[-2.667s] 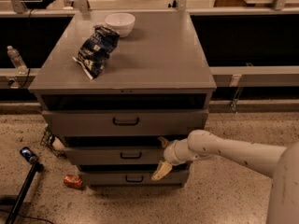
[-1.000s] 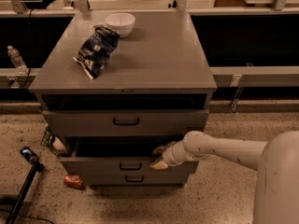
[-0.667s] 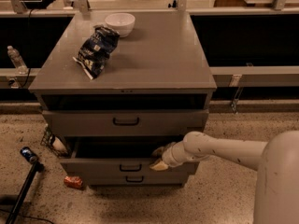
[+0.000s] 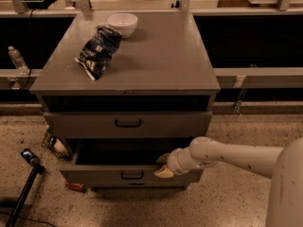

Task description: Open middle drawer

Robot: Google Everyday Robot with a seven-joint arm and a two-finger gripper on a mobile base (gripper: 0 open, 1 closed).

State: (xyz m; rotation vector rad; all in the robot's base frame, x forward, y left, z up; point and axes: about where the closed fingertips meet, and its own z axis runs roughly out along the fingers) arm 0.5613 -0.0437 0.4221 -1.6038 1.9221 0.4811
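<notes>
The grey cabinet (image 4: pixel 156 60) has its middle drawer (image 4: pixel 99 176) pulled out toward me, and its dark tray interior shows behind the low front panel. The small dark bar handle (image 4: pixel 132 175) sits at the panel's centre. My gripper (image 4: pixel 164 166) is at the panel's top edge, right of the handle. One pale finger (image 4: pixel 162 158) is inside the drawer and the other is on the outer face, not clamped on the panel. The taller top drawer (image 4: pixel 85 125) above is nearly closed. The bottom drawer is hidden under the middle one.
A dark chip bag (image 4: pixel 98 51) and a white bowl (image 4: pixel 122 22) lie on the cabinet top. A water bottle (image 4: pixel 17 59) stands on the ledge at left. A black pole (image 4: pixel 28 171), a red item (image 4: pixel 75 187) and a small basket (image 4: pixel 56 144) are on the floor left of the cabinet.
The middle drawer has slid further out toward me, with my gripper moving along on its front edge. The bottom drawer front is now covered.
</notes>
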